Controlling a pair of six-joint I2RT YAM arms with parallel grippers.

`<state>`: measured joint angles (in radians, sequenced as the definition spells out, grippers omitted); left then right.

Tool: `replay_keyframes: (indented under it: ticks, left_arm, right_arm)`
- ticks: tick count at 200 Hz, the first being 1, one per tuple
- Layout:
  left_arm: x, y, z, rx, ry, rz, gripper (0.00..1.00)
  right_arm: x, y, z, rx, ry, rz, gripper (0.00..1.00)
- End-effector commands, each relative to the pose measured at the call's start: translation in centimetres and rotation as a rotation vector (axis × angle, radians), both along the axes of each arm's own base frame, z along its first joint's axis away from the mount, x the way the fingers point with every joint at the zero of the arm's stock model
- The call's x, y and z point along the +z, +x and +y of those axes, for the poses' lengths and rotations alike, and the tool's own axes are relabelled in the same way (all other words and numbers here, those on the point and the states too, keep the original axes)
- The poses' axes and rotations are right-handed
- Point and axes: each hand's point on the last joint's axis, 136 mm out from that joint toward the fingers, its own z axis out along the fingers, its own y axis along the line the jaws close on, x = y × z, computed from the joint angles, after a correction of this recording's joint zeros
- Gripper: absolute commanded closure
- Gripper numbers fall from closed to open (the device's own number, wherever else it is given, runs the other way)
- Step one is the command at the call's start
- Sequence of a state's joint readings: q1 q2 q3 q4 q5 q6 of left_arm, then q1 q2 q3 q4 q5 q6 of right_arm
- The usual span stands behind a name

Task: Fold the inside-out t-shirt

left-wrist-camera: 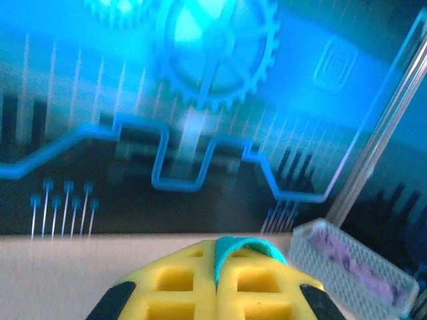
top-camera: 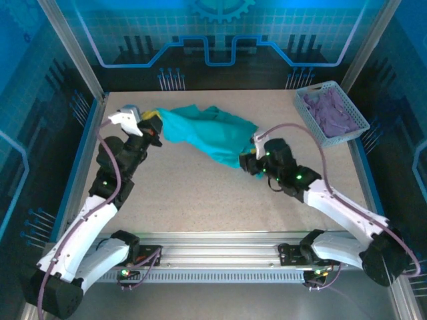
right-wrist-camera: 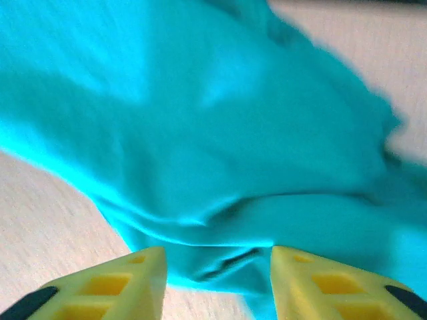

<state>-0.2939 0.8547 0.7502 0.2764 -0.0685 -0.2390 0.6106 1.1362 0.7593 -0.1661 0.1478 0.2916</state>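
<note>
The teal-green inside-out t-shirt (top-camera: 213,133) hangs bunched and stretched over the back middle of the table. At the back left, my left gripper (top-camera: 155,127) is raised high and shut on one edge of it. In the left wrist view a teal fold (left-wrist-camera: 250,245) sticks out between the closed yellow fingertips of that gripper (left-wrist-camera: 217,248). My right gripper (top-camera: 250,160) is at the shirt's near right end. Its fingers stand apart in the right wrist view (right-wrist-camera: 217,257), with a wrinkled hem of the t-shirt (right-wrist-camera: 220,133) hanging between them above the table.
A pale blue basket (top-camera: 330,113) holding a purple cloth (top-camera: 332,107) stands at the back right corner; its mesh wall (left-wrist-camera: 353,267) also appears in the left wrist view. Bare speckled tabletop (top-camera: 213,200) extends in front of the shirt. Blue walls enclose the table.
</note>
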Motion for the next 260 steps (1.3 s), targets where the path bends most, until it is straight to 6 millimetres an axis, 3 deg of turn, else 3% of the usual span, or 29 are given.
replay_keyframes:
  ticks: [1,32,52,68,105,132,157,204,238,260]
  left_arm:
    - [-5.5,-1.0,-0.1,-0.032,0.003,0.162,1.0]
    - [-8.5,-2.4,0.2,-0.034,-0.011,0.238,1.0]
    - [-9.2,-3.1,0.3,-0.038,-0.005,0.277,1.0]
    - [-9.1,-3.5,0.5,-0.032,-0.014,0.282,1.0]
    - [-9.3,-3.6,0.2,-0.053,-0.027,0.287,1.0]
    - [-9.7,-3.3,-0.2,-0.067,-0.038,0.296,1.0]
    - [-10.1,-3.0,-0.4,-0.073,-0.037,0.309,1.0]
    - [-10.3,-2.9,-0.4,-0.071,-0.034,0.311,1.0]
    - [-10.3,-2.9,0.0,-0.048,-0.036,0.309,1.0]
    - [-9.6,-2.9,0.6,-0.016,-0.063,0.301,1.0]
  right_arm:
    - [-1.0,0.3,-1.3,-0.071,-0.029,0.023,0.5]
    - [-5.2,0.3,-1.8,-0.117,-0.053,0.227,0.44]
    - [-8.3,-0.9,-1.9,-0.132,-0.074,0.366,0.42]
    - [-10.4,-2.3,-3.3,-0.188,-0.125,0.451,0.42]
    - [-12.9,-5.3,-7.9,-0.345,-0.218,0.544,0.37]
    - [-14.6,-7.5,-8.7,-0.385,-0.161,0.63,0.39]
    - [-15.1,-7.8,-8.4,-0.38,-0.114,0.641,0.41]
    - [-15.1,-5.3,-5.5,-0.334,0.072,0.626,0.52]
    - [-14.2,-3.5,-5.5,-0.341,0.105,0.566,0.75]
    - [-10.9,-2.0,-6.0,-0.331,0.119,0.446,0.94]
